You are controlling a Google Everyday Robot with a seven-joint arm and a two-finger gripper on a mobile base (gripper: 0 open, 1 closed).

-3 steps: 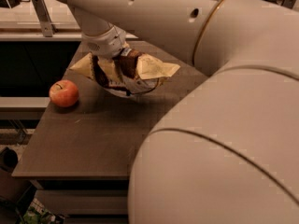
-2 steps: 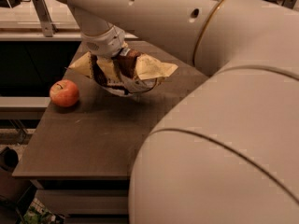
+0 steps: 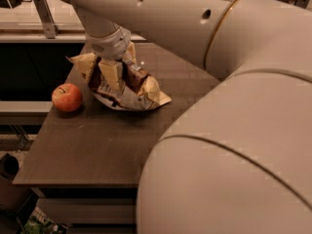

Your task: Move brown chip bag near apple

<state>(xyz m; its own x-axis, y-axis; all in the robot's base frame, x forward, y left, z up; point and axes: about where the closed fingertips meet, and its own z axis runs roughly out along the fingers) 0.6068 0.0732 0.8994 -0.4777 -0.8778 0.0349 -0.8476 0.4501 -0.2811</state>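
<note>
The brown chip bag (image 3: 139, 87) is crinkled, with a dark centre, pale yellow edges and a silvery underside. It is on the left half of the dark table (image 3: 92, 145), tilted with its right corner low. My gripper (image 3: 113, 76) comes down from the big white arm and is opening at the bag's middle. The red-orange apple (image 3: 67, 97) sits on the table a short way left of the bag, not touching it. I cannot tell whether the bag's underside rests on the table.
The robot's white arm and body (image 3: 234, 130) fill the right side and hide the table's right part. A pale counter with a metal bracket (image 3: 45, 16) lies behind the table. The table's left and front edges drop to the floor.
The bag has turned: its right corner dropped lower and toward the front, and its left corner moved slightly left. The apple has not moved.
</note>
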